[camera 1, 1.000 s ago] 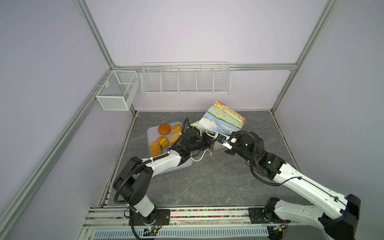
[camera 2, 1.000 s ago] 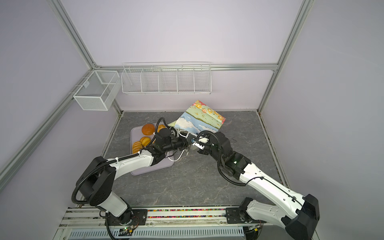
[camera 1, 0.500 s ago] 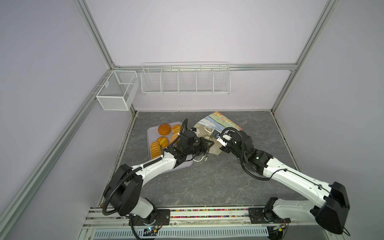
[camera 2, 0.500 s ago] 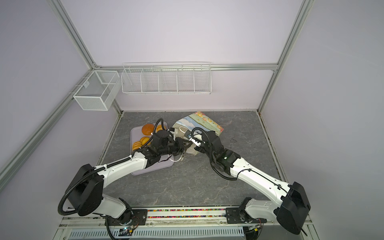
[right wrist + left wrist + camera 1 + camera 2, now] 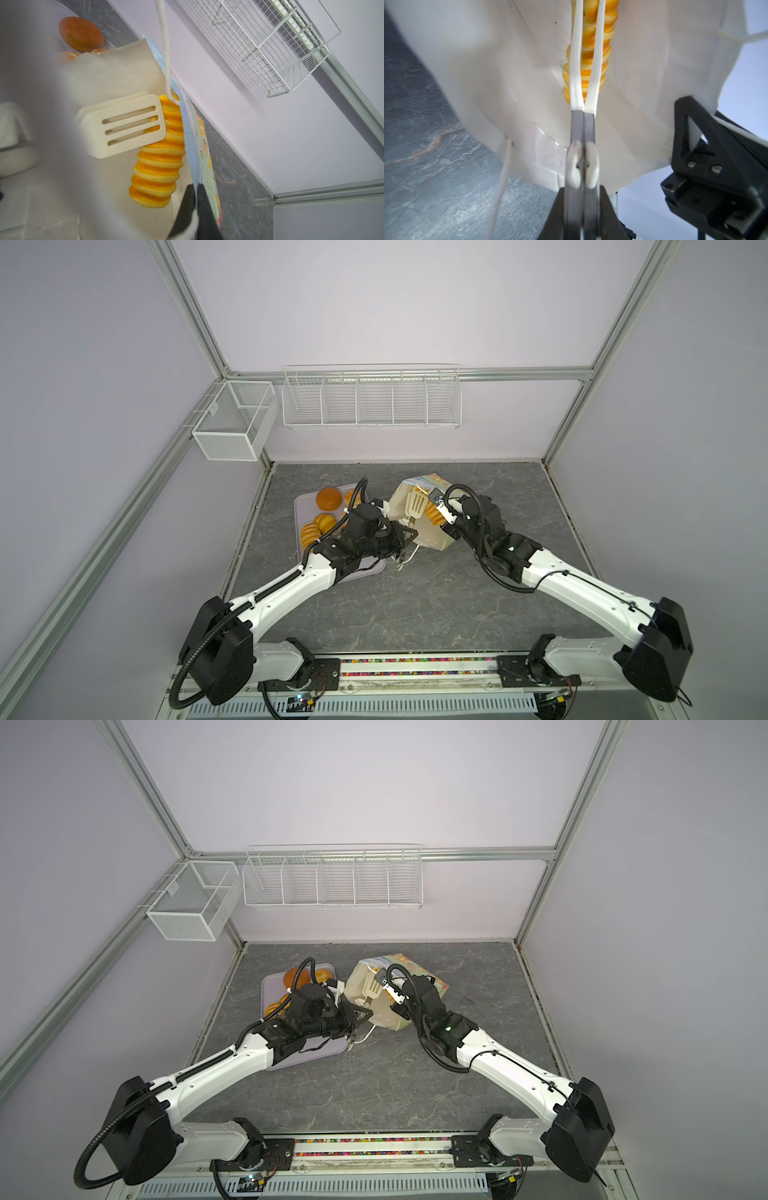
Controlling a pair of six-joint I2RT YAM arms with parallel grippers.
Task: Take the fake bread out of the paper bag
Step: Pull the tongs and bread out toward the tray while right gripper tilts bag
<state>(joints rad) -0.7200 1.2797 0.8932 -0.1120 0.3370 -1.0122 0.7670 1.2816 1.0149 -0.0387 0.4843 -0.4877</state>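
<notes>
– Loaf position? Need edges and clearance.
– One ridged loaf (image 5: 160, 166) is inside the paper bag (image 5: 430, 533), lying along the printed side wall. Other fake bread sits on the tray (image 5: 303, 506), e.g. a round bun (image 5: 328, 498).
– Bag attitude?
– Tipped over on the bench (image 5: 415, 605), mouth toward the left arm, white inside showing in both top views. Its left rim is just beside the tray's right edge. One cord handle (image 5: 405, 562) lies on the bench below the mouth.
– Jaws?
– Right gripper (image 5: 195, 187): jaws pinched tight on the bag's rim, close to one end of the loaf. Left gripper (image 5: 582, 193): jaws clamped on the metal shanks of the tongs (image 5: 124, 124). Blades are inside the mouth, close together, overlapping the loaf's end away from the right gripper. Blade-to-loaf contact: cannot tell.
– Room?
– Bench is open in front of the bag and to its right, out to the frame rail. Left side is tight: tray, left arm and bag mouth crowd together.
</notes>
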